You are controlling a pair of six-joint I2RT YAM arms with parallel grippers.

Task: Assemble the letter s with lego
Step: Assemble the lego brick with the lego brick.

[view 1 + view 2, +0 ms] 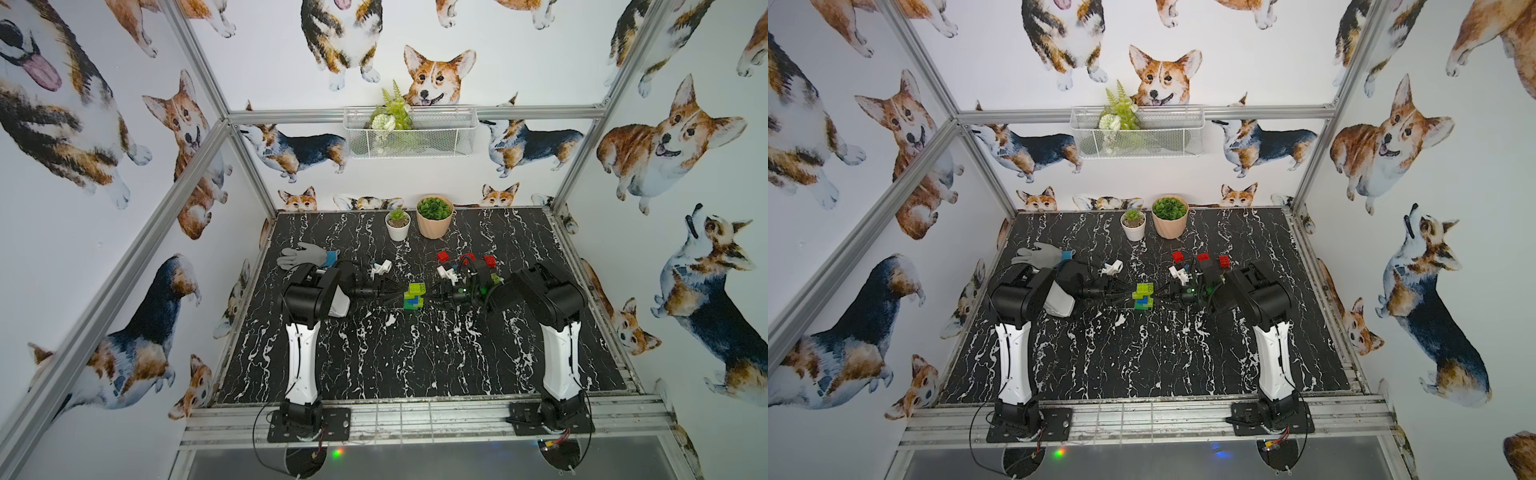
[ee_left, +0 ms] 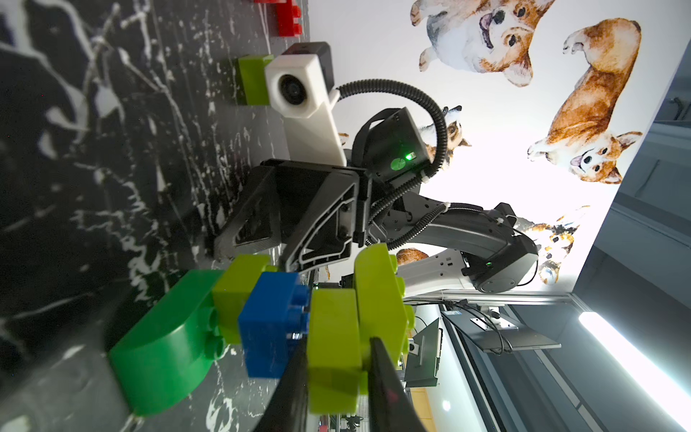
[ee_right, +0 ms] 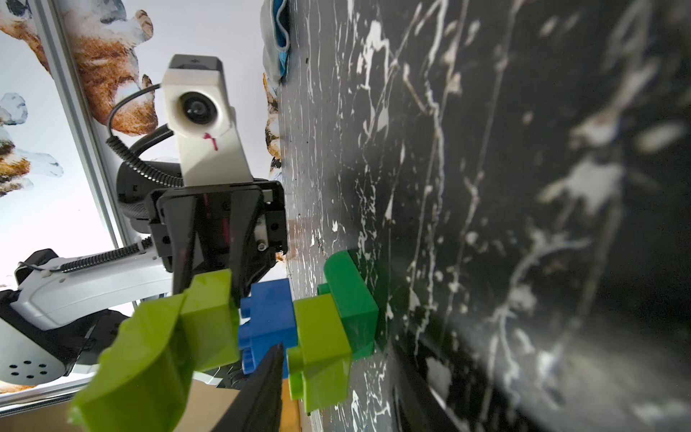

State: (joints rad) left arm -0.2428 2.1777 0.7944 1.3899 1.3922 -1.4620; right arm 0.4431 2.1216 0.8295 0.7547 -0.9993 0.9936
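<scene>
Black white-veined tabletop sits within corgi-papered walls and aluminium frame

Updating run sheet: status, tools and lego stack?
Left tool shut on a lime brick near top of stack. Right tool at stack base, grip unclear. Red bricks loose at the back.

Left hand clamped shut; right hand seemingly part-open.

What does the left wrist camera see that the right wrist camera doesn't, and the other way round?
Only the left wrist view: a red brick, a loose lime brick and the right arm's white camera. Only the right wrist view: the grey glove and the left arm's white camera. Both: the brick stack, with its blue brick and dark green brick.
</scene>
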